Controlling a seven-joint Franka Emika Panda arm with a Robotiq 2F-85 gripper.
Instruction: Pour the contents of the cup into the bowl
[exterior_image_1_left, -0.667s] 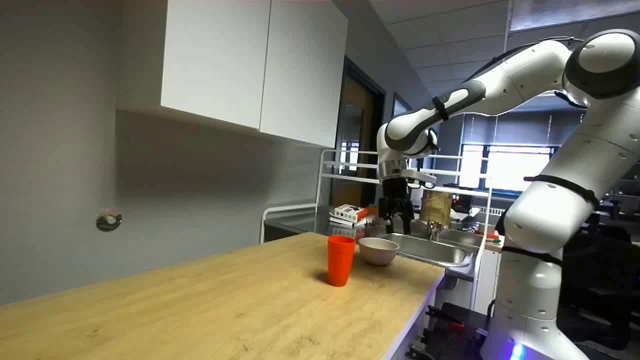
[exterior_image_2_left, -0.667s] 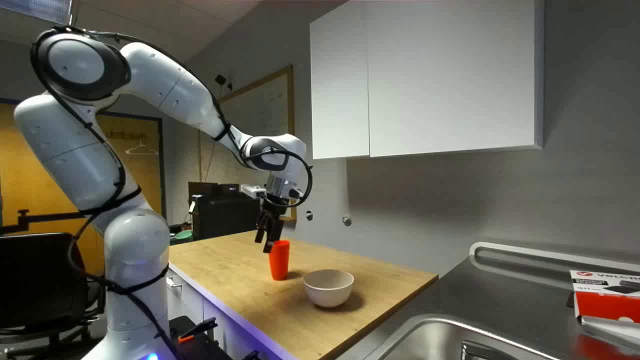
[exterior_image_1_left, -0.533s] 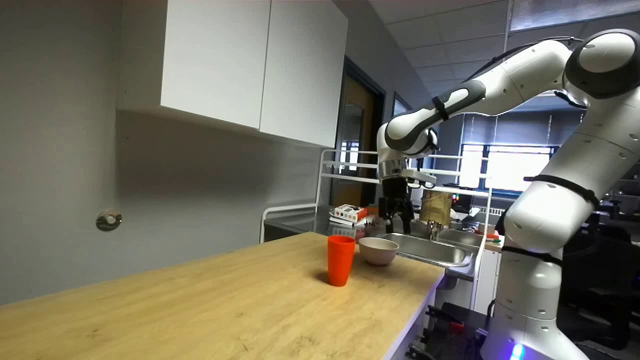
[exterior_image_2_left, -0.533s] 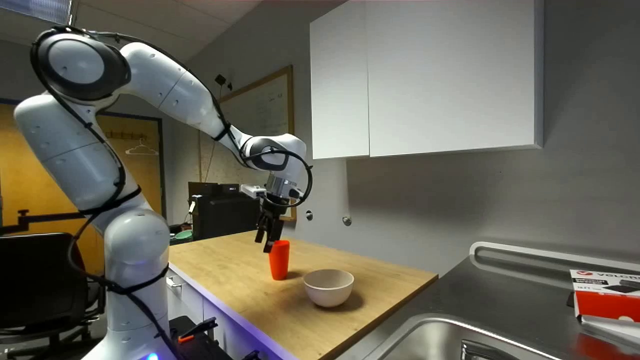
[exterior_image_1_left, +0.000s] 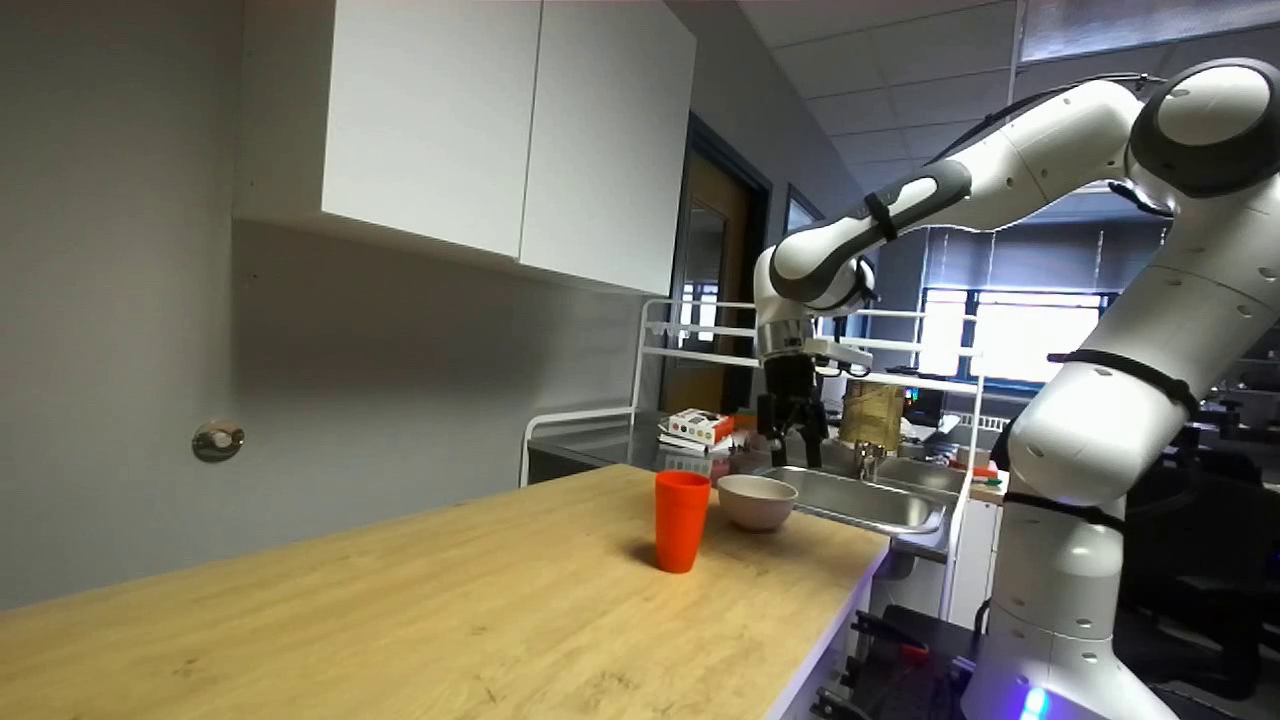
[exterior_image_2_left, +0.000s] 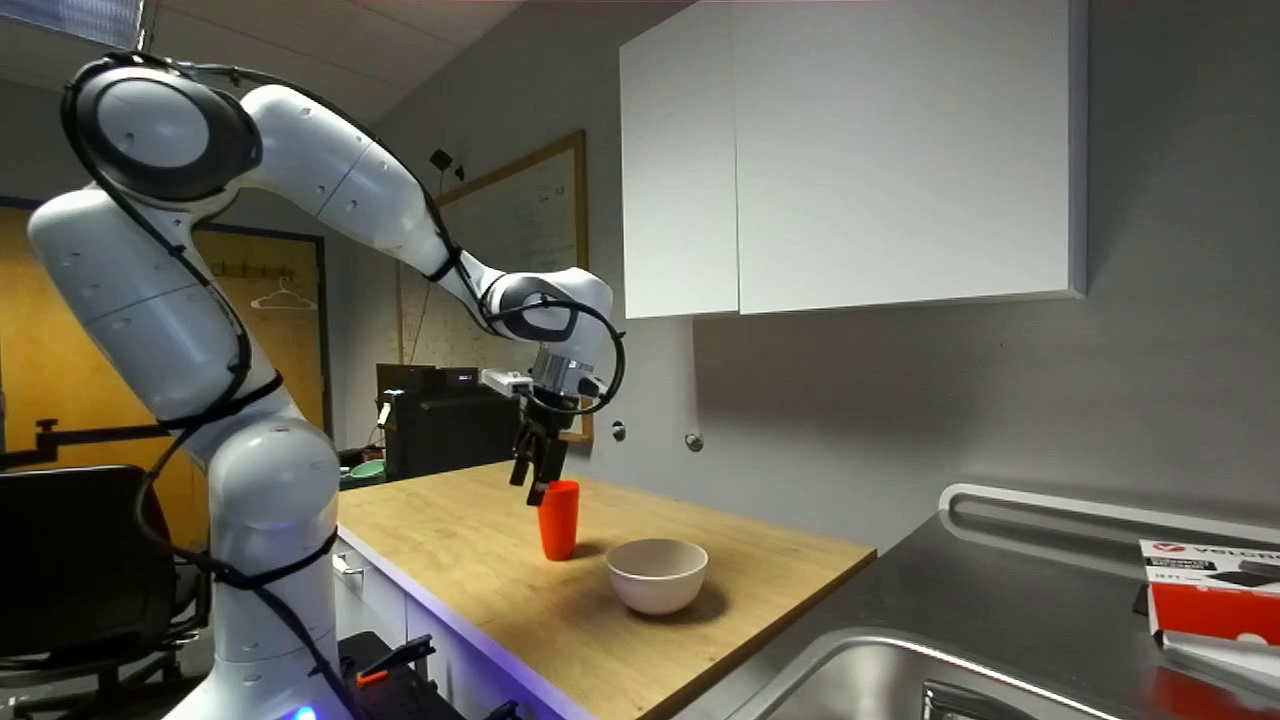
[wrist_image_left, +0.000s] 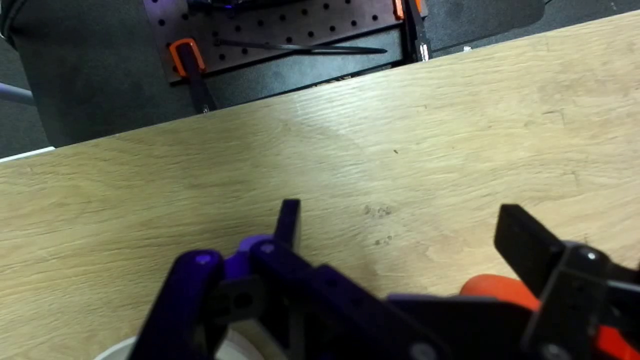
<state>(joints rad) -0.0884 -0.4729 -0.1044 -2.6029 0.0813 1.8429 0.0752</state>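
1. In an exterior view, the pincer (exterior_image_2_left: 529, 484) hangs above the bench (exterior_image_2_left: 465, 530), its fingers (exterior_image_2_left: 547, 468) spread wide.
2. There, the cup (exterior_image_2_left: 559, 525) stands upright on the bench, its rim partly behind a fingertip.
3. The bowl (exterior_image_2_left: 656, 582) sits apart from the cup, bench showing between, near the end edge.
4. Past that edge lies the sink (exterior_image_2_left: 845, 638).

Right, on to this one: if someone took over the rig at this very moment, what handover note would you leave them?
Gripper: open, holding nothing, above the wood counter.
Things: the red-orange cup stands upright on the counter; the pale bowl sits near it, with a gap between them.
Done: no grasp or pour shows; the cup's contents and the bowl's bottom are out of sight.
Left: probably grip the cup, lift it, tip it over the bowl.
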